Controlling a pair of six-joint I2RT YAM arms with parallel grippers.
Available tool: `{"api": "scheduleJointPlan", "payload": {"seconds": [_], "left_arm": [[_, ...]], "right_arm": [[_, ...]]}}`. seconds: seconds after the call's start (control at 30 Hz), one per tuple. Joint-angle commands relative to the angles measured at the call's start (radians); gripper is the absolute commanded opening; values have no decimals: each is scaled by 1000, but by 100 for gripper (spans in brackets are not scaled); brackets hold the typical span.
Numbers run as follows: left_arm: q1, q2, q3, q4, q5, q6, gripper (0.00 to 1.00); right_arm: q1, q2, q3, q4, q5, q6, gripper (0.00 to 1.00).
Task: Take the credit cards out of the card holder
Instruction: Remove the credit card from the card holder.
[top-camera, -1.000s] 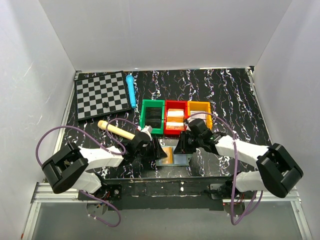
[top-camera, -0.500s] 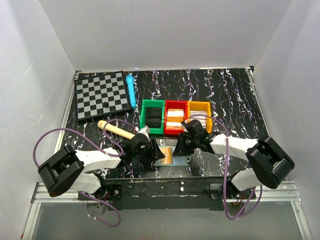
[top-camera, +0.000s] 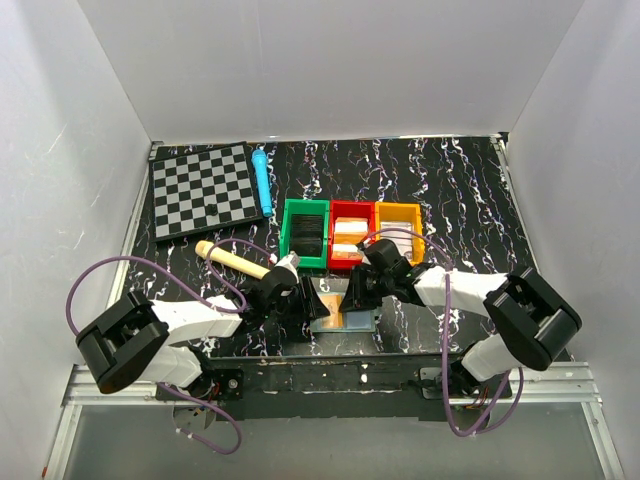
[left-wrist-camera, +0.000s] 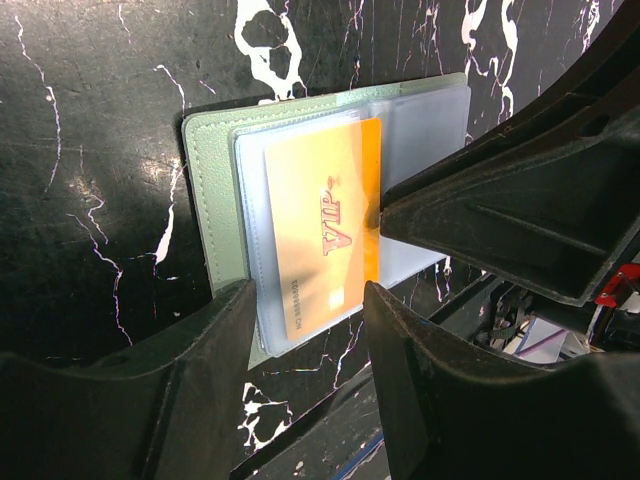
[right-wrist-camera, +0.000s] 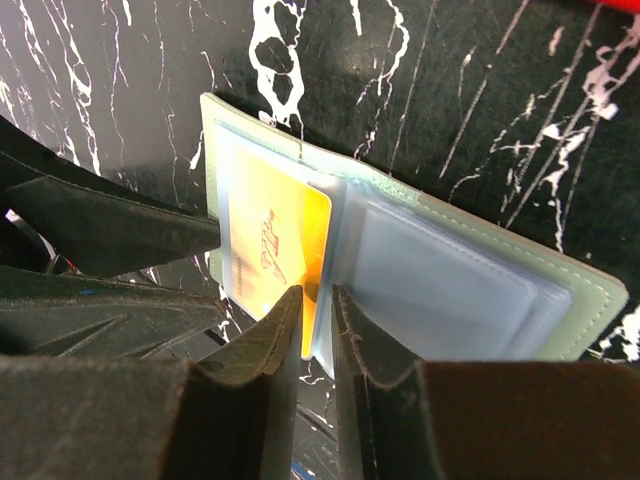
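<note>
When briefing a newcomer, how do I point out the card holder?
Find the row of three coloured bins. Just on their near side lies the card holder. It is the only flat, opened grey-green wallet, with an orange VIP card showing inside.

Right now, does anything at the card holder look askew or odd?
Yes: the orange card sits tilted in the open card holder, one edge clear of its sleeve, by the right end effector. Nothing else stands out.

Bright, even light (glare on card holder (left-wrist-camera: 420, 150)).
</note>
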Motion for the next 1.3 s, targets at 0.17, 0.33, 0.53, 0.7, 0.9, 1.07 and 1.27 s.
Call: {"api": "scheduleJointPlan", "payload": {"seconds": [0.17,0.33,0.53,0.7,0.9,1.07,1.27], "left_arm": [[8,18,-33,-72,-28,32,47],[8,34,-28,-67,-20,35,47],[10,27,-20,-74,-16,46,47],[10,-19,-10,-113,-20,60,49],[16,-128,9,-207,-57,89,50],[27,-180,23,-230,-60,101,51],[31,-168,44,-215,-97,115,51]], "right_arm": [[9,36,30,66,-31,14,22],[15,44,42,73,-40,17,19],[16,54,36,80,-48,14,13],[16,57,30,84,-48,16,12],[16,63,33,84,-51,16,12],[16,64,34,86,-50,17,15],[16,67,33,96,-56,19,15]]}}
